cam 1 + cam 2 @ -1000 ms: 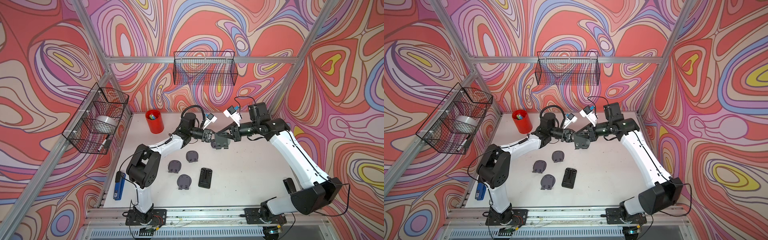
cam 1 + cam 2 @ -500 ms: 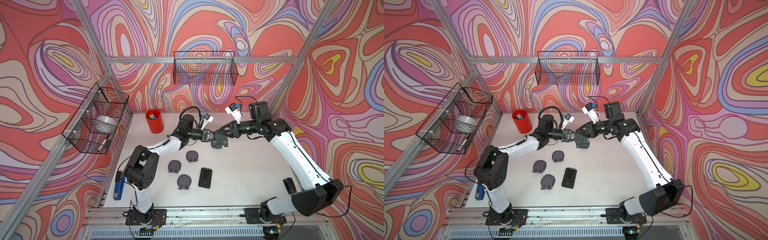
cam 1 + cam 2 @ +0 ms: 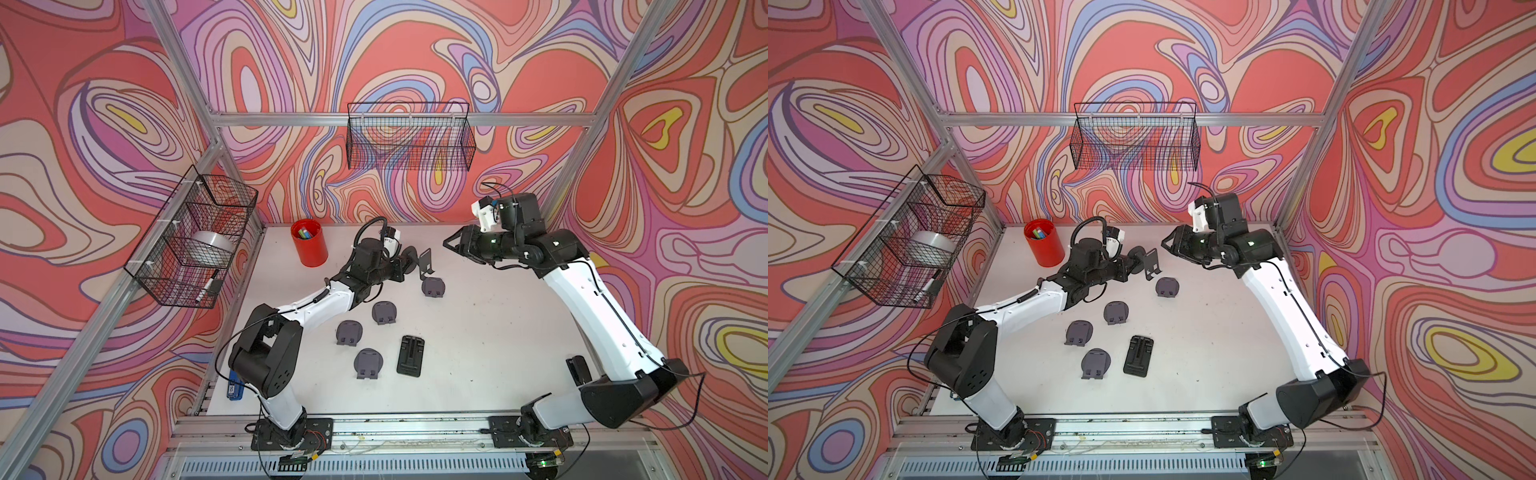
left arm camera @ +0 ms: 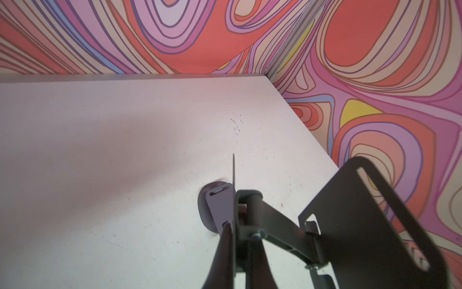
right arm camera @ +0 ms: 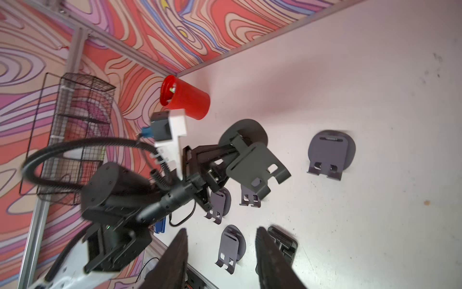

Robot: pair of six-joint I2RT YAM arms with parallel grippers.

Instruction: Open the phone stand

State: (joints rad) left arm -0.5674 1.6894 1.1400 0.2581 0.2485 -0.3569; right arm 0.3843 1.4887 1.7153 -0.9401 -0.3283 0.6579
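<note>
A dark grey phone stand (image 3: pixel 424 262) (image 3: pixel 1152 263) hangs above the back of the table, unfolded, its slotted plate (image 4: pixel 362 212) swung out on a hinged arm. My left gripper (image 3: pixel 406 266) (image 3: pixel 1130 266) (image 4: pixel 234 226) is shut on the edge of its round base (image 5: pixel 246 131). My right gripper (image 3: pixel 449 243) (image 3: pixel 1168 245) (image 5: pixel 222 230) hovers to the right of the stand, clear of it, open with nothing between its fingers. The right wrist view shows the stand's plate (image 5: pixel 257 162) facing that gripper.
Several folded grey stands (image 3: pixel 433 287) (image 3: pixel 384 312) (image 3: pixel 349 333) lie on the white table (image 3: pixel 498 332), with a black rectangular stand (image 3: pixel 410 356) near the front. A red cup (image 3: pixel 308 243) stands at the back left. Wire baskets (image 3: pixel 409 141) (image 3: pixel 193 241) hang on the walls.
My right gripper has let go of the stand's plate, opened, and drawn back to the right. The left gripper still holds the stand, now unfolded.
</note>
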